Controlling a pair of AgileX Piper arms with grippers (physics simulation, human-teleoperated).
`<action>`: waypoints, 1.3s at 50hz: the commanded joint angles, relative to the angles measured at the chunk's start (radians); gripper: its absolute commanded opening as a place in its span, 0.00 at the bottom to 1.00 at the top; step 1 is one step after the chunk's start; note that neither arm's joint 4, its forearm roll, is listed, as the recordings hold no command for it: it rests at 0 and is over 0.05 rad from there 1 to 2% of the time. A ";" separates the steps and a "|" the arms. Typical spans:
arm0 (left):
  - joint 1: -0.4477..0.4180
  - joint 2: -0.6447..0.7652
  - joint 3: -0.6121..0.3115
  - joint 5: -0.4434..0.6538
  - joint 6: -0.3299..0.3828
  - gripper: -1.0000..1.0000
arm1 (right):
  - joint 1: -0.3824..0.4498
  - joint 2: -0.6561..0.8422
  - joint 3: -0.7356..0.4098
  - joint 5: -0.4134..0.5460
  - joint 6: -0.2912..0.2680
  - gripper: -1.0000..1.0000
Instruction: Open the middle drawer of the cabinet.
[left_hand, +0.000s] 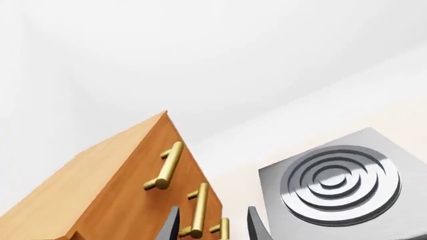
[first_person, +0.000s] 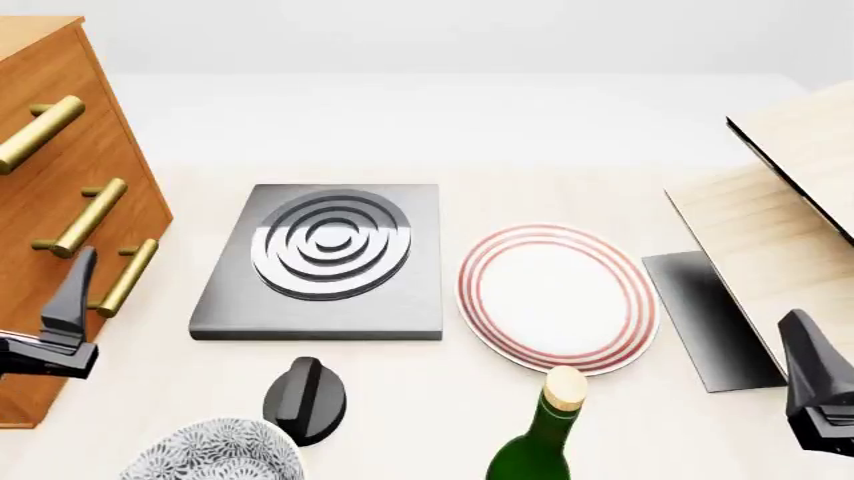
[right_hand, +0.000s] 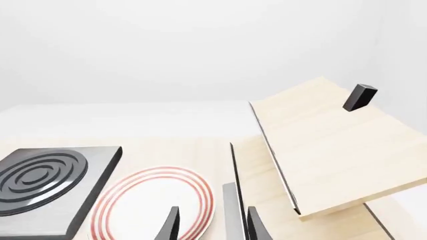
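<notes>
The cabinet (first_person: 60, 190) stands at the far left of the surface (first_person: 441, 400). Its middle drawer (first_person: 114, 195) is closed, with its brass handle (first_person: 83, 217) free. My left claw (first_person: 60, 320) hangs just in front of the lower drawer fronts, fingers parted, holding nothing. My right claw (right_hand: 212, 225) is also parted and empty, near the striped plate (first_person: 558, 297) and the pale board structure (first_person: 787, 200).

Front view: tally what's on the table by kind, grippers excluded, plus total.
Cabinet: 1
Hob plate: 1
Plate: 1
Bottle: 1
Black knob: 1
Patterned bowl: 1
Pale board structure: 1
Total: 7
</notes>
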 joint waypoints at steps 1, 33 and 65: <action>-0.024 0.118 0.003 -0.132 0.065 1.00 | 0.005 -0.002 0.006 -0.007 -0.006 1.00; 0.061 0.548 0.017 -0.529 0.266 1.00 | 0.005 -0.002 0.006 -0.007 -0.006 1.00; 0.095 0.843 -0.021 -0.710 0.422 1.00 | 0.005 -0.002 0.006 -0.008 -0.006 1.00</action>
